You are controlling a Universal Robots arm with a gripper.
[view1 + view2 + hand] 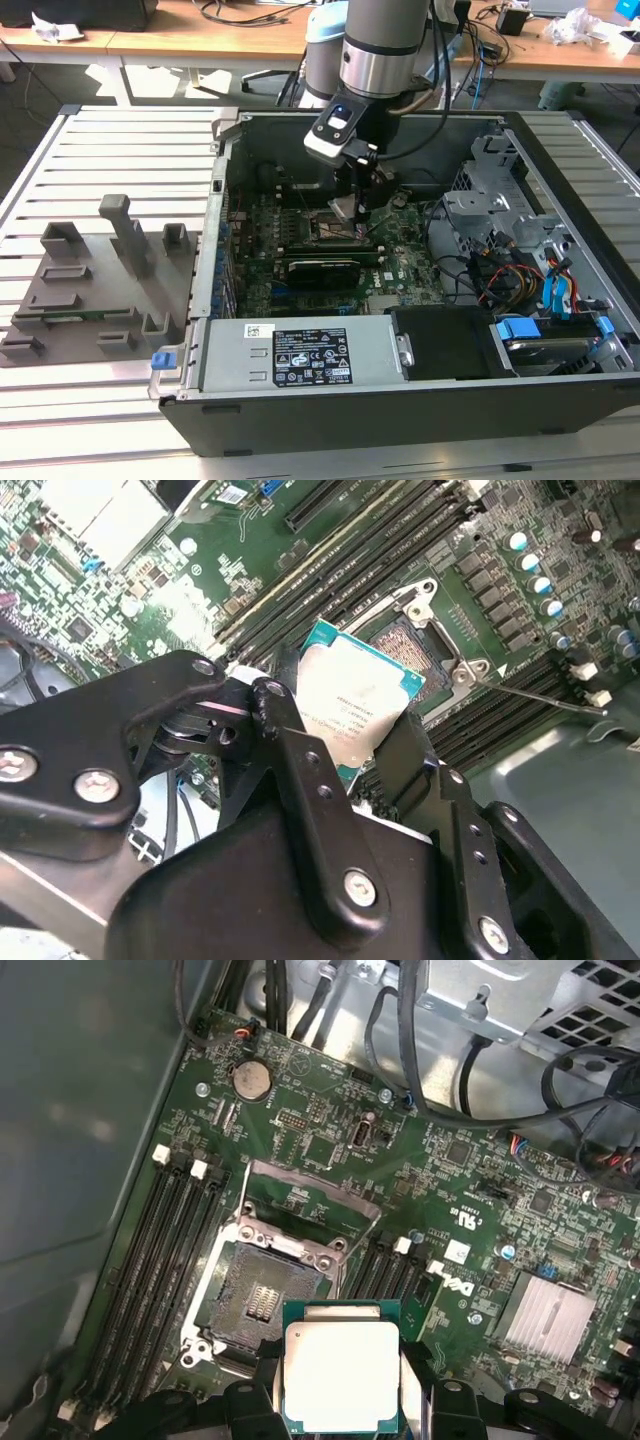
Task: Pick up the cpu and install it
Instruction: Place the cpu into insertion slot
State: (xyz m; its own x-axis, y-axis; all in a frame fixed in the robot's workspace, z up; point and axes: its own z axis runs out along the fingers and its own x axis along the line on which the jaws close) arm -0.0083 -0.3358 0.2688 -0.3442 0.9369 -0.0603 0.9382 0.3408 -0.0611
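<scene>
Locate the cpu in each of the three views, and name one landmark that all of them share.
Exterior view: cpu near mid-picture, held just over the open socket.
Second wrist view: cpu between the black jaws, in front of the socket.
First wrist view: cpu between the jaws, beside the socket.
Shared landmark: the open socket.

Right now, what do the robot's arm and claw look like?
The arm is a thick silvery metal cylinder with a pale blue joint cap and black cables beside it. The gripper is black: flat jointed links held by silver screws.
</scene>
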